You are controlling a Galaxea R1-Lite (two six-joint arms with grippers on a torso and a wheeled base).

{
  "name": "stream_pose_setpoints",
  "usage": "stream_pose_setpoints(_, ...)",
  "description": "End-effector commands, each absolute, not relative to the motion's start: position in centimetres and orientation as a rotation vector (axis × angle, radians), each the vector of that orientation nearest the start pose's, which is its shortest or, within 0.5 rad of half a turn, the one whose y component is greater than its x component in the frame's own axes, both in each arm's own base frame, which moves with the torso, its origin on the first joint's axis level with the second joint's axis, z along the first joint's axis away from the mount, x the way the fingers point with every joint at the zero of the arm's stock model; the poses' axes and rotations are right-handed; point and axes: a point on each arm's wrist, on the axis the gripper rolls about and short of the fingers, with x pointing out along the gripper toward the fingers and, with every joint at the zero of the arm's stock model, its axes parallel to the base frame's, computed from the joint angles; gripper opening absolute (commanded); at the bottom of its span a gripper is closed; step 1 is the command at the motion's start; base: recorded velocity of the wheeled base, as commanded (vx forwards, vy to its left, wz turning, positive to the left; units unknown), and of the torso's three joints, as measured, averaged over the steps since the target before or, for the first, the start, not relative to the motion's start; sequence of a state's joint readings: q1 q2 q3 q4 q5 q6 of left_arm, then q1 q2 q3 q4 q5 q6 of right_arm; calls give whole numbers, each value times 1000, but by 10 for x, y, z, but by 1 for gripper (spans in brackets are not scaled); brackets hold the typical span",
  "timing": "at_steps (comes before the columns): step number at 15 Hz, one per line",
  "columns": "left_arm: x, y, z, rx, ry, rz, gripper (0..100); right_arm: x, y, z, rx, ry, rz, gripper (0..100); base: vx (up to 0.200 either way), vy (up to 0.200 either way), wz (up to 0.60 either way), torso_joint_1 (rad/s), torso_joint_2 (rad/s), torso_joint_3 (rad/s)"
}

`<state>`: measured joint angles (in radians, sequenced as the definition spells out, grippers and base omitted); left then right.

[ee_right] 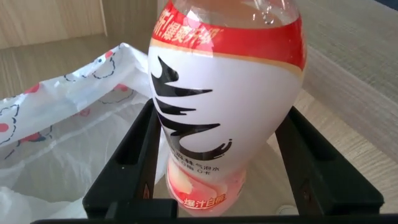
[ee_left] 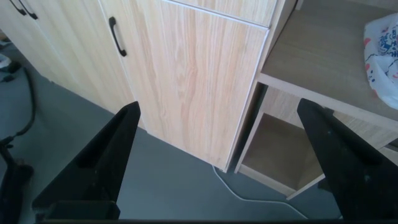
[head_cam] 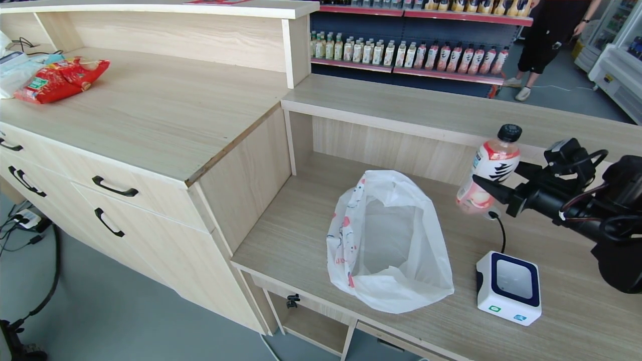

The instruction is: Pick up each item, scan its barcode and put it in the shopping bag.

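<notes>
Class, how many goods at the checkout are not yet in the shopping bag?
2. The bottle is held in the right gripper above the lower counter; the red snack packet lies on the upper counter. Pale items beside it, cut off, may add more.

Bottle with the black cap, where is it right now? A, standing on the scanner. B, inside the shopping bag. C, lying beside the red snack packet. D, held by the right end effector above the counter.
D: the right end effector grips the bottle, raised off the counter, clear of the shopping bag and scanner.
</notes>
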<state>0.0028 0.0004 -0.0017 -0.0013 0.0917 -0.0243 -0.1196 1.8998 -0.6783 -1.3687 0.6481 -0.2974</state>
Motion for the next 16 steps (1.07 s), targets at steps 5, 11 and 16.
stream_pose_setpoints(5, -23, 2, 76, -25, -4, 95, 100, 315, -27, 173, -195, -188, 476, 0, 0, 0, 0, 0, 0, 0)
stream_pose_setpoints(11, -23, 2, 76, -25, -4, 95, 100, 295, -34, 202, -103, -145, 447, 0, 0, 0, 0, 0, 0, 0)
stream_pose_setpoints(16, -23, 2, 76, -25, -4, 95, 100, 276, -37, 224, -80, -124, 430, 0, 0, 0, 0, 0, 0, 0)
